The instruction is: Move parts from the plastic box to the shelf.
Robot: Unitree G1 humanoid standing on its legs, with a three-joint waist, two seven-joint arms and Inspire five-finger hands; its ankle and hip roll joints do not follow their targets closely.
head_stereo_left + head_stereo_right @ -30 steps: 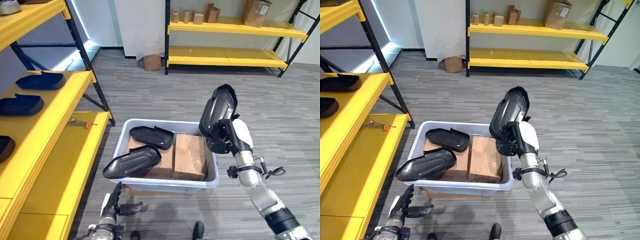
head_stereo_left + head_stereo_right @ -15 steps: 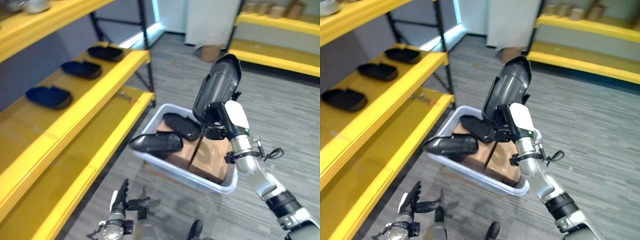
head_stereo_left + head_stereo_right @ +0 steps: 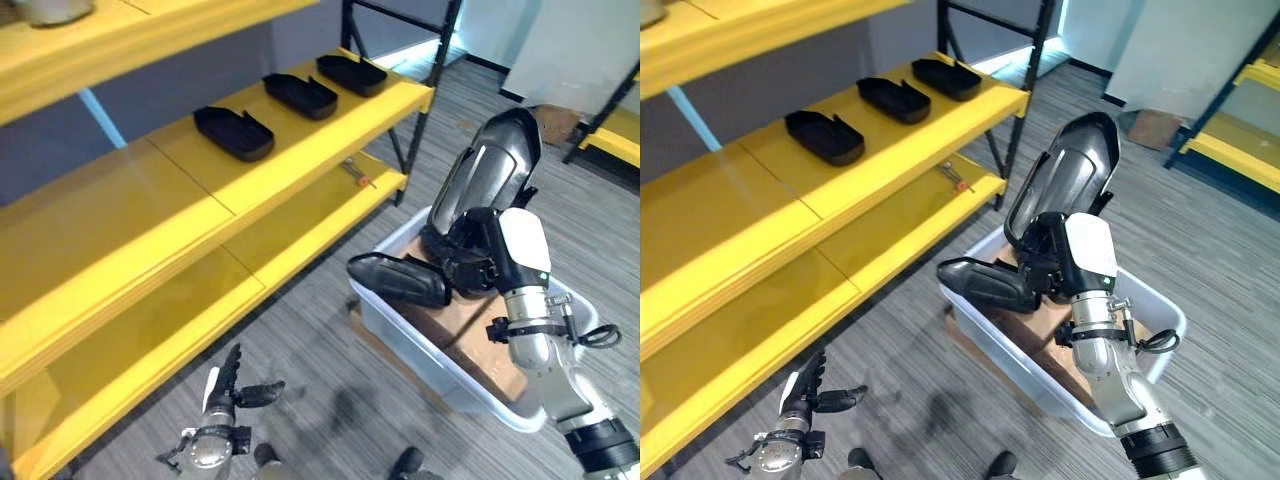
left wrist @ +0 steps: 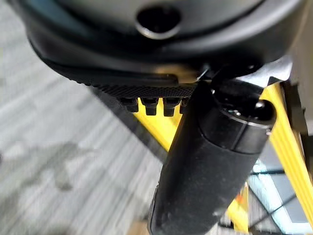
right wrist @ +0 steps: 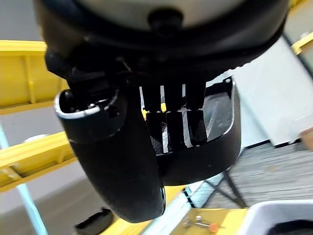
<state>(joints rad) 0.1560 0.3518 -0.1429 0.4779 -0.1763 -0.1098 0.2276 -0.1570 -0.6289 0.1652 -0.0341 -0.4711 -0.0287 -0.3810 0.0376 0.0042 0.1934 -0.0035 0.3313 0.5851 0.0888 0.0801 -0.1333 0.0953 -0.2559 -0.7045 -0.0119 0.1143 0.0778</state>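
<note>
The middle shelf [image 3: 180, 190] lies bare toward 8 o'clock of three black parts [image 3: 234, 133], which line its far end toward 1 o'clock. The board below [image 3: 300, 215] is open but for a small tool [image 3: 356, 173] near the upright [image 3: 425, 95]. Open floor [image 3: 320, 350] separates the rack from the box [image 3: 440, 375]. The right hand [image 3: 470, 262] grips a part [image 3: 488, 175] above the box.

Glossy black plastic part [image 3: 1068, 180] clamped in right hand's fingers [image 5: 168, 122]; matt painted yellow shelf [image 3: 150, 200]; pale smooth plastic box [image 3: 980, 345] w/ brown cardboard [image 3: 450, 320] below the fingers; grey ribbed carpet floor [image 3: 320, 380].
</note>
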